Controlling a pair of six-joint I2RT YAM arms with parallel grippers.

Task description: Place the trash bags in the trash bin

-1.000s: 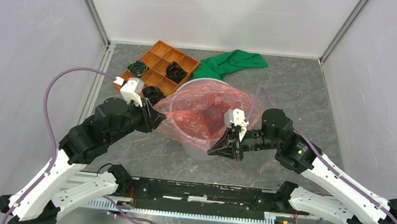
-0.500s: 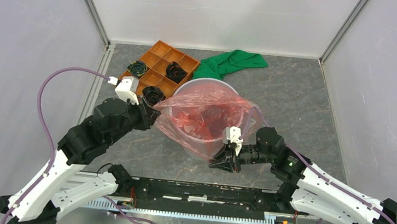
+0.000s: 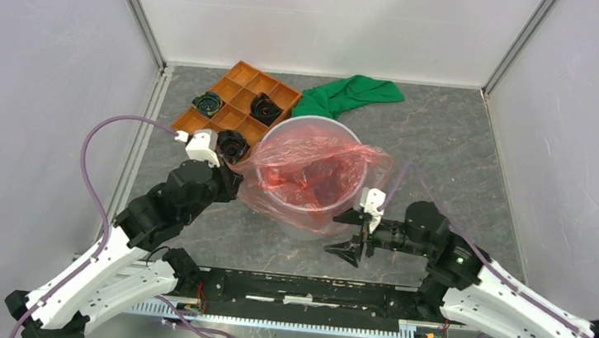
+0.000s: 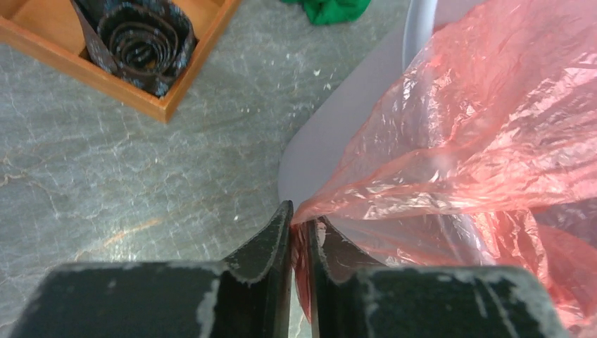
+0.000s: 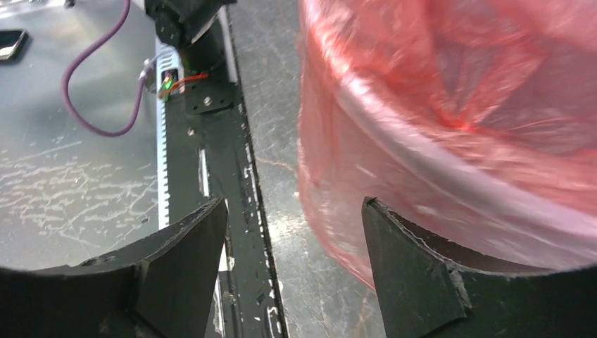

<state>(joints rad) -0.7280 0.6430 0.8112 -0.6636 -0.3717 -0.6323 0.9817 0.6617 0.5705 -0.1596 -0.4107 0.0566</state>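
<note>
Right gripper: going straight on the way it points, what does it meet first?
Probably the trash bag, hanging over the near side of the trash bin, just ahead of the right gripper; depth is unclear.

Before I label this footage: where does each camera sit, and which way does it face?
Top external: above and behind the bases, looking down at the table; both arms show.
Left wrist: behind the left gripper, facing along shut fingers pinching the trash bag beside the trash bin.
Right wrist: behind the right gripper, facing the bagged bin between open fingers.
Shared: all show the bag.
</note>
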